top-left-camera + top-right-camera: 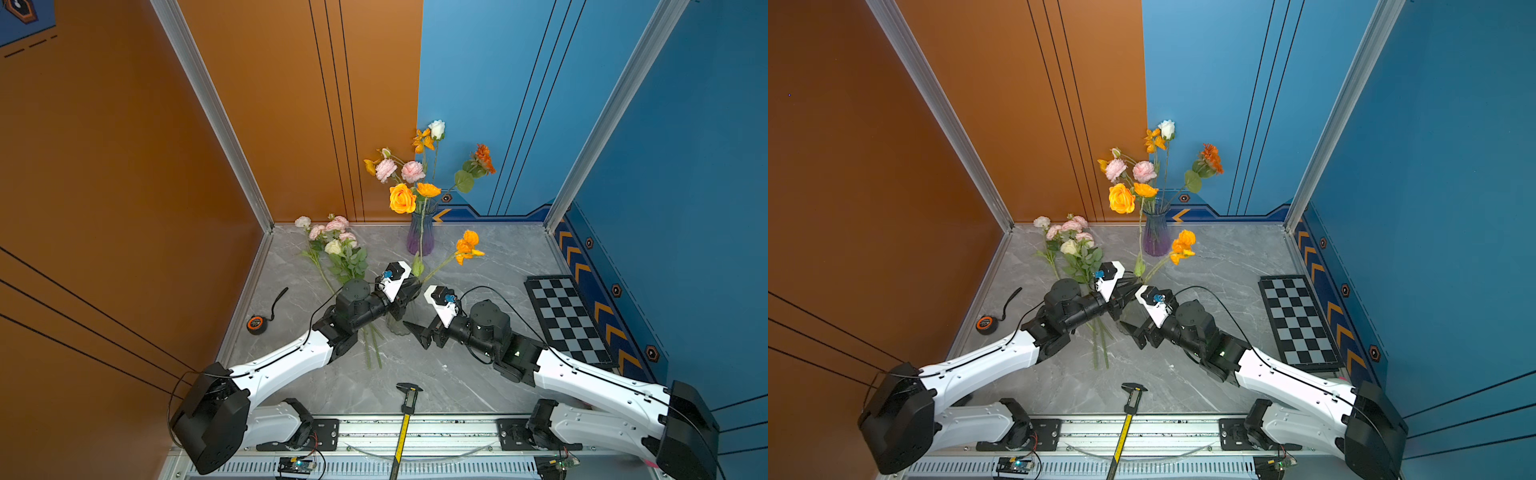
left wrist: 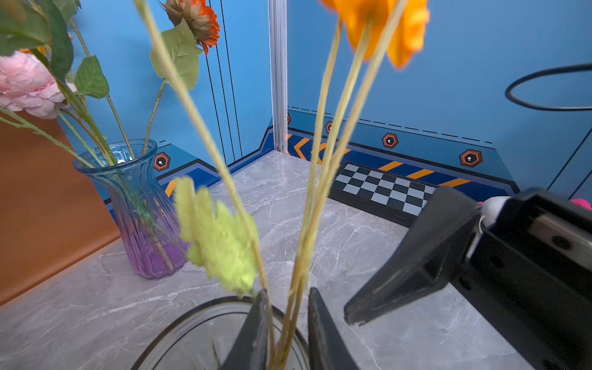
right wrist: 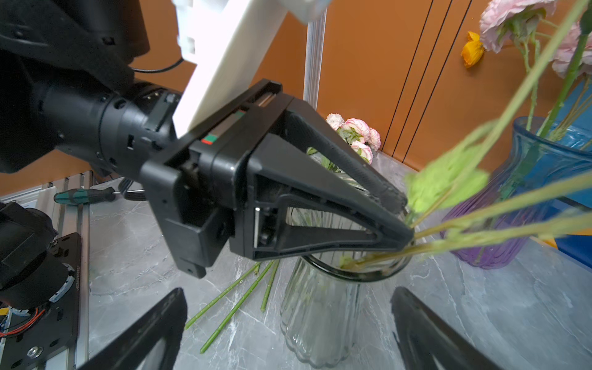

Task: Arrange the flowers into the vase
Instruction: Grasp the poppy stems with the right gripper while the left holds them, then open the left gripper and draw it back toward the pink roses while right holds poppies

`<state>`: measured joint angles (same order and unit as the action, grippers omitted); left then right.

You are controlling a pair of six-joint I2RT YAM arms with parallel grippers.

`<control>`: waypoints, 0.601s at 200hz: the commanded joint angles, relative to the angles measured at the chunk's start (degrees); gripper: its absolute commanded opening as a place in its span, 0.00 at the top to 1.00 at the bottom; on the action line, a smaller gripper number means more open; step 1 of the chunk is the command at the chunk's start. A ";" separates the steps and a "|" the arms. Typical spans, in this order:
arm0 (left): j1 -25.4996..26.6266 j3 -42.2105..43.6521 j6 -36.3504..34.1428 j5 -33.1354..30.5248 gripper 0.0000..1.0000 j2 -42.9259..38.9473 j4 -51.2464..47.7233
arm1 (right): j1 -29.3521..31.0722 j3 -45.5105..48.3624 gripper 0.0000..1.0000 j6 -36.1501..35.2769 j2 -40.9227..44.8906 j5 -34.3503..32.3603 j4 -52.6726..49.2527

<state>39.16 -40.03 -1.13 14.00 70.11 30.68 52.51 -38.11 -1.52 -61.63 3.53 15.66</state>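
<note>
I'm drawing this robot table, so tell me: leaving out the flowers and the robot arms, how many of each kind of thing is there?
Vases: 2, the purple-blue vase and the clear vase
Tape measure: 1
Caliper: 1
Checkerboard: 1
Screwdriver: 1, seen only in the right wrist view
Total: 6

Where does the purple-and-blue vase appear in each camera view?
Both top views: purple-and-blue vase, central, at the back of the table.
Left wrist: beside the orange wall, holding flowers; vase at.
Right wrist: behind blurred green stems, partly cut off.
Shared landmark: the clear vase by the left pincer.
</note>
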 commanded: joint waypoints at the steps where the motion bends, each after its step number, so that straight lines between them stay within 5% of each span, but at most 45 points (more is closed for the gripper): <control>1: -0.88 0.92 -0.37 0.42 0.66 -2.88 -1.56 | 0.62 -1.27 0.00 -0.66 1.44 0.11 0.94; 14: -1.00 1.26 -0.38 0.42 0.58 -4.15 -2.21 | 1.30 -1.36 0.00 -1.44 1.83 -0.57 0.53; 52: -1.29 1.25 0.41 -3.27 0.55 -9.94 -6.96 | 3.83 -2.04 0.00 -3.03 3.88 -2.72 -4.01; 95: -5.64 -3.39 10.31 -34.04 0.52 -12.83 -29.63 | 8.28 -3.44 0.00 -1.65 5.34 -6.85 -11.58; 120: -18.20 -6.54 22.27 -26.31 0.52 -7.00 -43.83 | 10.67 -5.97 0.00 -1.33 2.11 -8.55 -12.01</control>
<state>30.20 -43.99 8.51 -9.10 58.39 5.82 61.34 -40.58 -3.18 -57.19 -1.93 6.92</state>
